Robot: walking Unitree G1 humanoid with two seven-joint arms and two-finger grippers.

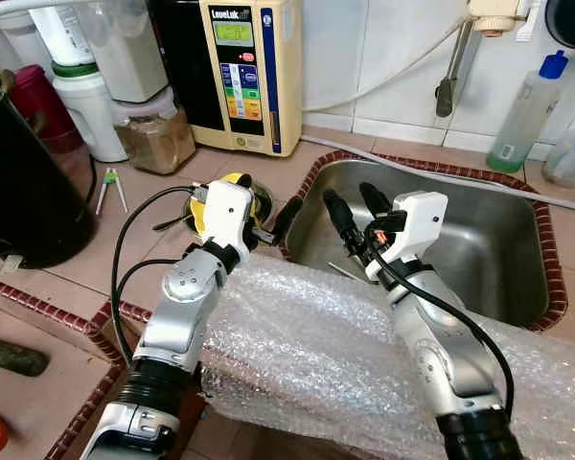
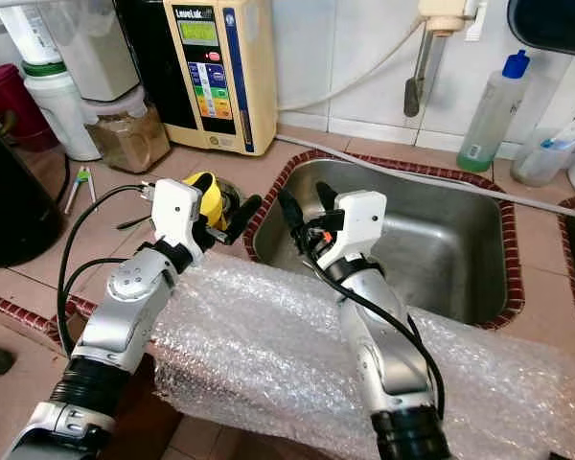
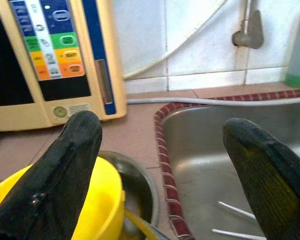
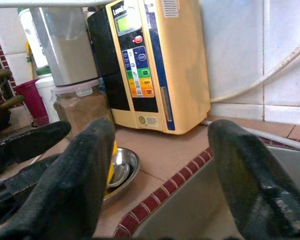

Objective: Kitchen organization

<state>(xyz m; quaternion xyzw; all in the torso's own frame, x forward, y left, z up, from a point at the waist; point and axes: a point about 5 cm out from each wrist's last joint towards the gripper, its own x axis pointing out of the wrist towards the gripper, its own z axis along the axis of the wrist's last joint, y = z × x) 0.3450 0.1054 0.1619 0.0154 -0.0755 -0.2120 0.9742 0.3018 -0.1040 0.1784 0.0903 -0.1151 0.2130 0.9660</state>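
sink (image 1: 517, 249): steel basin at right, bubble wrap (image 1: 307, 355) draped over its near edge | right gripper (image 1: 356, 209): fingers apart, hovering over sink's left rim | left gripper (image 1: 264, 215): fingers apart, at yellow cup (image 1: 232, 182) sitting in steel bowl (image 3: 140, 185) just left of sink | advice: straddle the cup wall squarely before closing, lift straight so the bowl stays put

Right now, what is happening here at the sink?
The robot stands at a tiled counter. Its left gripper, fingers open, hovers over a yellow bowl that sits in a steel bowl beside the sink. The right gripper, also open, hangs over the sink's left edge. Neither holds anything. Bubble wrap lies under both arms.
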